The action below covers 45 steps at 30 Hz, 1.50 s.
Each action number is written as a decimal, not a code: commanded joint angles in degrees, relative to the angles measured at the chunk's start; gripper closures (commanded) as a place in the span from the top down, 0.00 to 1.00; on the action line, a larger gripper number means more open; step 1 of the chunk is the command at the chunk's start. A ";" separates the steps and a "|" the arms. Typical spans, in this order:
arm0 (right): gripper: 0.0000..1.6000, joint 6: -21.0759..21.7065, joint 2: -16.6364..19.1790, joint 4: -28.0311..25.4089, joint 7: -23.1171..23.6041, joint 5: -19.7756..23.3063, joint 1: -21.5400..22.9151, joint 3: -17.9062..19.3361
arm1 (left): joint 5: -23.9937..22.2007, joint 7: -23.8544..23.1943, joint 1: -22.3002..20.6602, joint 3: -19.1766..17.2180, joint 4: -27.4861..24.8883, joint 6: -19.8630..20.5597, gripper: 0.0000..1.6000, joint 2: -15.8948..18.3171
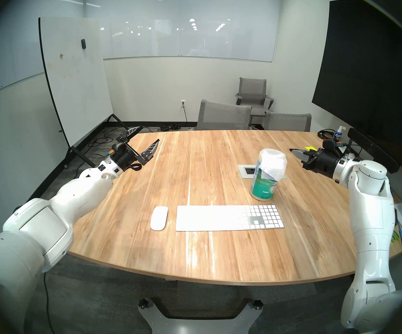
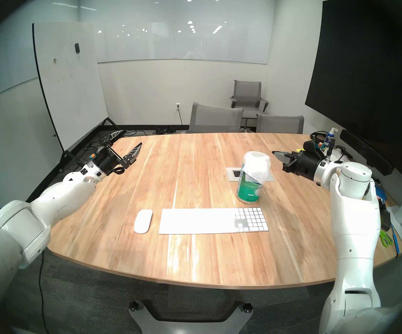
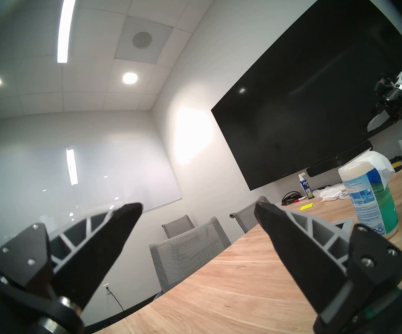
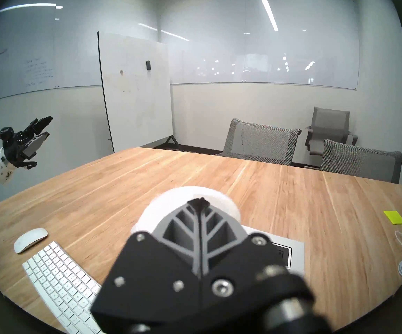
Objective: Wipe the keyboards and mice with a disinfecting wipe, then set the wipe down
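Meeting room: wooden table (image 1: 219, 254), black screen (image 1: 368, 66), whiteboard (image 1: 74, 80), grey chairs (image 1: 224, 115). Keyboard (image 1: 228, 217) lies near the front edge, mouse (image 1: 159, 217) just left. A wipe (image 1: 273, 166) drapes the canister (image 1: 263, 181) behind. Left gripper (image 1: 144, 139) spread; right gripper (image 1: 294, 150) pressed together, empty.

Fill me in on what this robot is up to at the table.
Nothing is being handled yet. The left gripper hangs open over the table's far left edge, and the right gripper is shut and empty, beside the top of the wipes canister. A wipe lies draped over the canister's top. The keyboard and mouse lie untouched near the front edge.
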 commanded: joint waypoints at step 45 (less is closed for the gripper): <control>0.00 0.24 1.70 6.54 -0.69 -2.08 5.84 -4.37 | -0.11 0.07 -1.33 -0.36 -0.39 0.05 1.00 0.07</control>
